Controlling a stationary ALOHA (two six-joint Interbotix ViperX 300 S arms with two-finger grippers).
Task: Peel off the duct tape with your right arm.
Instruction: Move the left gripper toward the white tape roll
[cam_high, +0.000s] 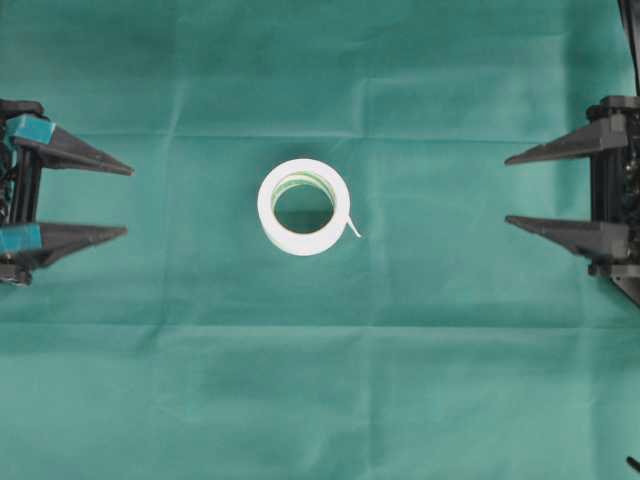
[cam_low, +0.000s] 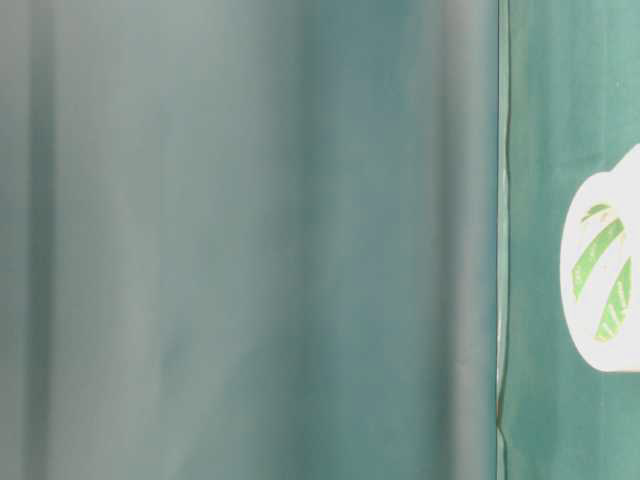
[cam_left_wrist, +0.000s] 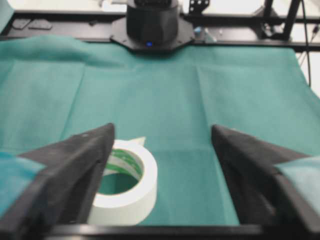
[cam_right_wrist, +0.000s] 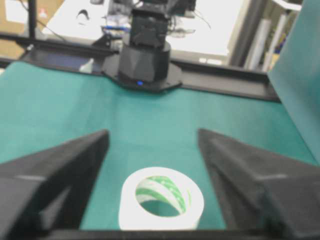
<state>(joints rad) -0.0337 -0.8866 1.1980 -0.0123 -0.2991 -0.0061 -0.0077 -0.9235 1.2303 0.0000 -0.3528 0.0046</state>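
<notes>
**Green cloth, tape roll alone at the middle, both tools spread wide**

Green cloth (cam_high: 420, 380) with faint fold creases covers the table, and the duct tape (cam_high: 303, 207) lies flat on it at the centre of the overhead view, its hole facing up. Its white outer wrap surrounds a green-striped inner core, and a short loose strip end (cam_high: 352, 228) sticks out at its lower right edge. Nothing touches the roll.

Well apart from it on the right, the right tool (cam_high: 510, 190) points level toward the roll, its two long black tapered fingers (cam_high: 560, 147) standing wide apart and holding nothing. In the right wrist view the roll sits low between those fingers, with the other arm's base beyond it.

On the opposite side, equally far off, the left tool (cam_high: 128, 202) faces inward, its teal-padded fingers (cam_high: 70, 150) also spread wide and empty. From the left wrist camera the roll appears partly behind one finger.
</notes>
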